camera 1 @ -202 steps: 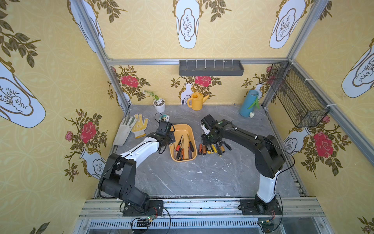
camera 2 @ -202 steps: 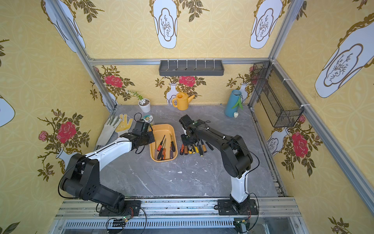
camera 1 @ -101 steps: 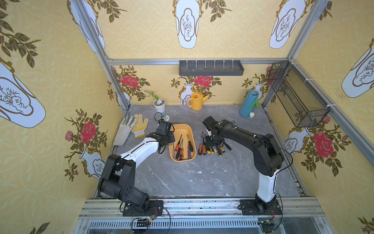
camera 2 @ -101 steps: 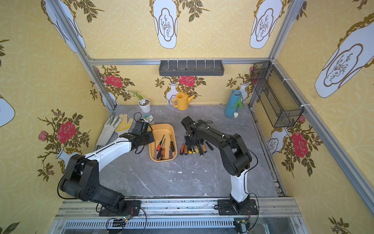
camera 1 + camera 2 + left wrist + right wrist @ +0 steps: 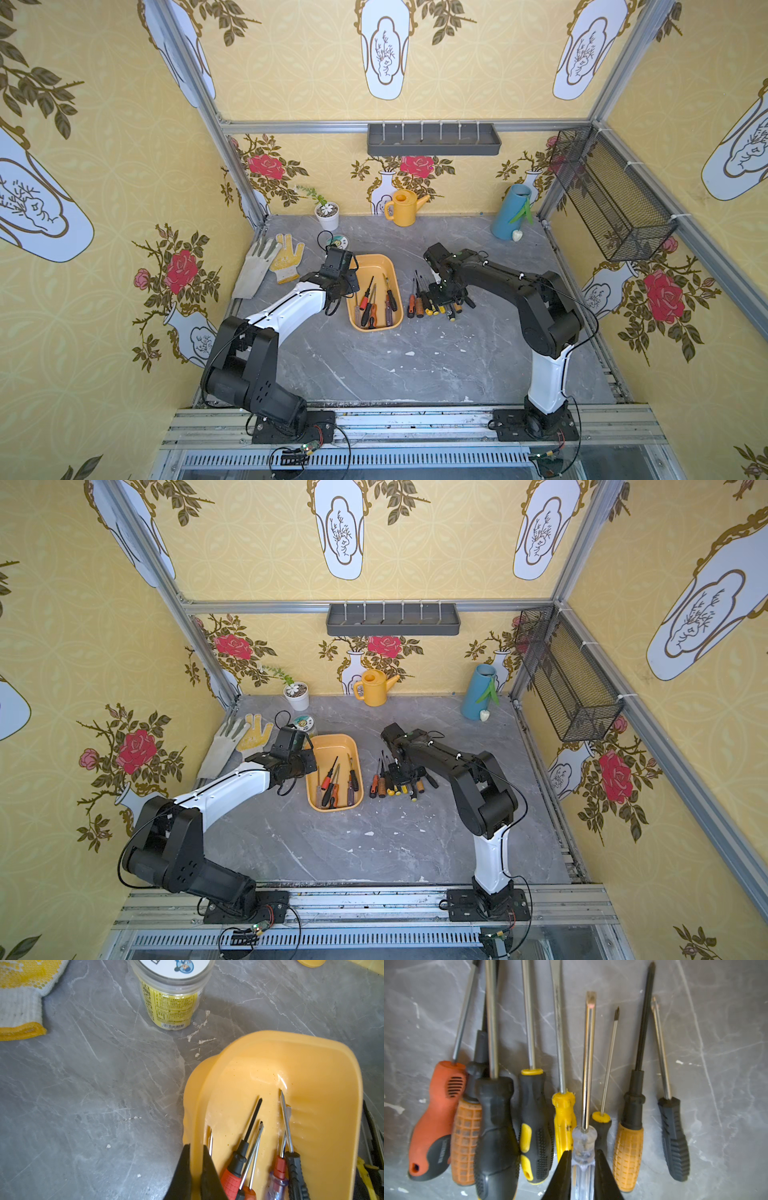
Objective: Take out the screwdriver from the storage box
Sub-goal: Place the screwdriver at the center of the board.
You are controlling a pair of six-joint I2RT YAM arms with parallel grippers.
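Observation:
The yellow-orange storage box (image 5: 374,266) (image 5: 334,746) lies mid-table with several screwdrivers (image 5: 374,299) (image 5: 245,1157) inside. My left gripper (image 5: 196,1147) is shut on the box's left rim (image 5: 193,1105), one finger outside the wall and one inside. Right of the box, several screwdrivers (image 5: 424,303) (image 5: 529,1115) lie in a row on the table. My right gripper (image 5: 582,1153) hangs just over that row (image 5: 442,293), shut on the clear handle of a screwdriver (image 5: 584,1140) whose steel shaft points away from the camera.
Work gloves (image 5: 270,262) and a labelled jar (image 5: 172,995) lie left of and behind the box. A plant pot (image 5: 327,212), yellow watering can (image 5: 403,208) and blue vase (image 5: 509,216) stand along the back. A grey tray (image 5: 432,139) and mesh basket (image 5: 611,195) hang on the walls.
The right gripper has shifted slightly to the right over the row of screwdrivers on the table. The left arm and the box have not moved.

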